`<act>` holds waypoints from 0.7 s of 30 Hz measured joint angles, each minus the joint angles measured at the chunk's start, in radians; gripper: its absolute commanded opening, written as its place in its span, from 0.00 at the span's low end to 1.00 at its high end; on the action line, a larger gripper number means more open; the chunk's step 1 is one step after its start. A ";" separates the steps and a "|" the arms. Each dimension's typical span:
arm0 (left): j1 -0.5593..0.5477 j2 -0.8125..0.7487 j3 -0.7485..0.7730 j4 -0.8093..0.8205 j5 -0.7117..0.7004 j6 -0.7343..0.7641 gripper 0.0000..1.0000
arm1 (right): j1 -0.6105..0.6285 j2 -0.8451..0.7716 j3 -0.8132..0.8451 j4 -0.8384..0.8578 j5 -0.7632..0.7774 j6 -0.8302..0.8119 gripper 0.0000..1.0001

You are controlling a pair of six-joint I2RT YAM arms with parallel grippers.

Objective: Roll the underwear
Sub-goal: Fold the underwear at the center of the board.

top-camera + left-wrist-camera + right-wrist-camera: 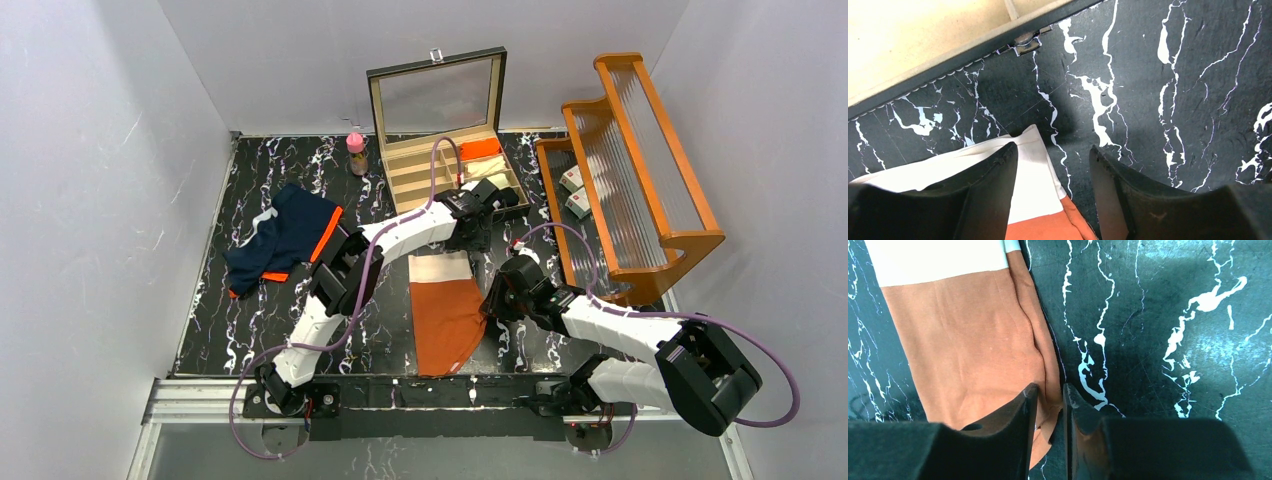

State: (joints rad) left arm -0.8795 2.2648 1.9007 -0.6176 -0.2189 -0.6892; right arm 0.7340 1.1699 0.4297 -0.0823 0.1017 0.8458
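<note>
The rust-orange underwear (445, 315) lies folded into a long strip at the table's middle, its white waistband (440, 267) at the far end. My left gripper (476, 240) is open over the waistband's far right corner; in the left wrist view it (1053, 147) straddles that corner (1030, 180), one finger over the white band, the other over bare table. My right gripper (496, 300) is at the strip's right edge. In the right wrist view it (1050, 386) is partly open over a fold of the orange cloth (968, 335). The navy underwear with orange trim (285, 235) lies spread at the left.
An open compartment box (450, 165) stands at the back behind the left gripper, an orange item (481, 149) in one slot; its front edge (948, 65) shows in the left wrist view. A pink-capped bottle (356, 152) stands left of it. A wooden rack (640, 160) with small boxes (575, 190) fills the right side.
</note>
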 measured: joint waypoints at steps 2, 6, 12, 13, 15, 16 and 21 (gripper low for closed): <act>0.000 0.005 0.002 -0.001 0.000 0.005 0.51 | -0.001 0.001 0.000 0.000 0.000 -0.001 0.33; 0.000 0.024 0.002 -0.006 0.002 0.007 0.51 | -0.001 0.001 0.000 0.000 0.000 -0.002 0.33; -0.001 0.056 0.028 -0.017 0.001 0.022 0.46 | -0.001 0.001 0.000 0.000 0.001 -0.006 0.33; -0.001 0.059 0.032 -0.020 0.000 0.024 0.43 | -0.001 0.001 0.000 0.000 0.001 -0.007 0.33; -0.001 0.063 0.037 -0.025 -0.003 0.028 0.37 | -0.001 0.003 0.001 0.001 0.000 -0.011 0.33; -0.001 0.065 0.040 -0.028 -0.004 0.031 0.34 | -0.001 0.006 0.003 0.001 0.000 -0.013 0.32; 0.000 0.069 0.045 -0.041 -0.015 0.051 0.27 | -0.001 0.034 0.021 0.004 -0.002 -0.024 0.29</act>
State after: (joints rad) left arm -0.8799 2.3341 1.9453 -0.6588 -0.2339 -0.6383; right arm 0.7330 1.2042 0.4505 -0.0783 0.1001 0.8221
